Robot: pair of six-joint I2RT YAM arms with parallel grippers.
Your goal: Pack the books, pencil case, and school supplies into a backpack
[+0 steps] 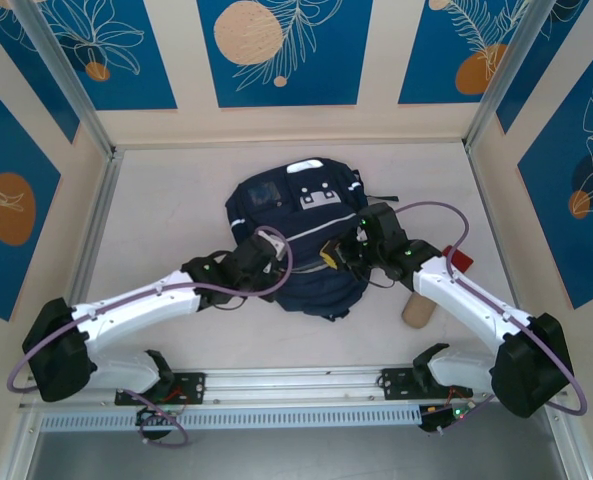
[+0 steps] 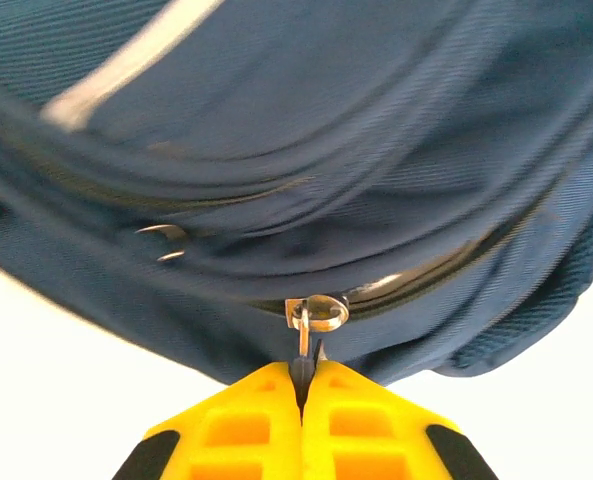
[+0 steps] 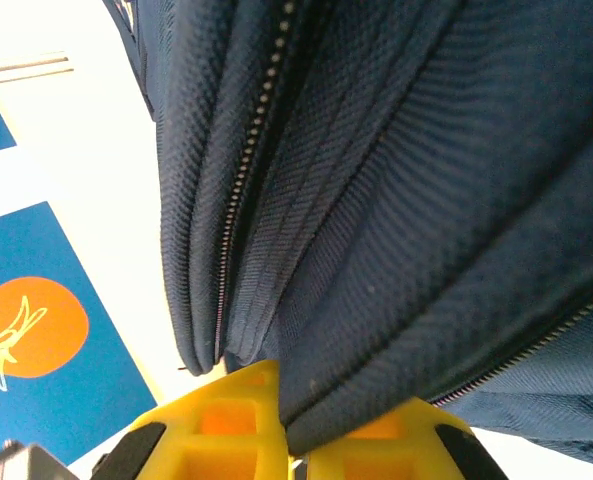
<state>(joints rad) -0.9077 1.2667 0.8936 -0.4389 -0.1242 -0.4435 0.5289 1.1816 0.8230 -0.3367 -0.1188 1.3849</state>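
I have the large dark navy fabric backpack with thin white stripes [image 1: 296, 215] lying flat mid-table, both arms working its near edge. The left gripper [image 2: 301, 385] is pinched tight on the small silver metal zipper pull [image 2: 303, 343], at the backpack's lower seam. The right gripper [image 3: 294, 405] is clamped on a thick fold of the backpack's navy cloth, just beside an open zipper track [image 3: 238, 190].

I read this as the opening step: one hand anchors, the other runs the slider. To do it well, I would draw the pull along the line of the teeth, not away from the backpack (a sideways tug would likely jam the slider or slip the thin tab from the pads). The right grip should hold the cloth taut against that pull, so the bag does not slide with it. Slow and steady suits this, since the tab is held only by its tip. The tan cylinder [image 1: 416, 308] lying right of the backpack looks safely out of that path.
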